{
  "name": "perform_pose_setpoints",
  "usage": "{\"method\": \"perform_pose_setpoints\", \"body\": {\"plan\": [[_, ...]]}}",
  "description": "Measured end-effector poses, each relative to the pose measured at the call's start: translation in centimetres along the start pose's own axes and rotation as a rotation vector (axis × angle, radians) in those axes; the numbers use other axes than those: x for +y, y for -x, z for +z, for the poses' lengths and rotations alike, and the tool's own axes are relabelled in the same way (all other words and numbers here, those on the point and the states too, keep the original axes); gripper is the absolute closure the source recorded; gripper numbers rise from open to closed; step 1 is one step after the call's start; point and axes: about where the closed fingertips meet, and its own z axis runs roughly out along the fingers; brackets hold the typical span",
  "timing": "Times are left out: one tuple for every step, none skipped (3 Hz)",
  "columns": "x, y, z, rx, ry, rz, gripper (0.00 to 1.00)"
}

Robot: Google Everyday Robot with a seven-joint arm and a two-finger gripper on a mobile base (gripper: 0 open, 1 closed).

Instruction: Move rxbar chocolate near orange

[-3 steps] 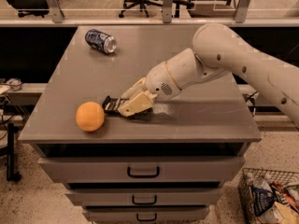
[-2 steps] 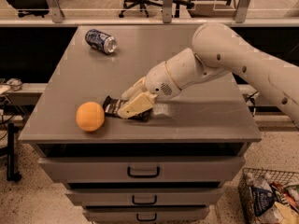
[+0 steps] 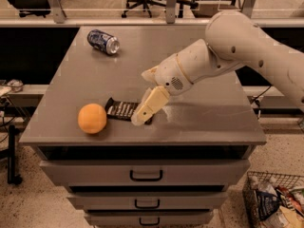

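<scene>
The rxbar chocolate (image 3: 120, 109), a flat dark wrapper with pale lettering, lies on the grey cabinet top (image 3: 199, 118) near the front edge. Its left end is right beside the orange (image 3: 92, 118), a round orange fruit at the front left. My gripper (image 3: 142, 113) hangs from the white arm (image 3: 228, 51) that reaches in from the right. It points down and left over the bar's right end and hides that end. I cannot tell whether it touches the bar.
A blue-and-silver drink can (image 3: 103, 41) lies on its side at the back left of the cabinet top. Drawers (image 3: 146, 175) are below the front edge. A wire basket of packets (image 3: 275, 201) stands on the floor at the right. Office chairs stand behind.
The gripper has drawn back a little to the right, and more of the bar now shows. The orange and the can have not moved.
</scene>
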Motion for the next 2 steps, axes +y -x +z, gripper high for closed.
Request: {"method": "perform_pose_setpoints", "body": {"plan": [[-1.1,0.9,-3.9,0.019,-0.069,-0.030,0.00],[-2.5,1.9,-9.8,0.016,-0.154,-0.072,0.00]]}}
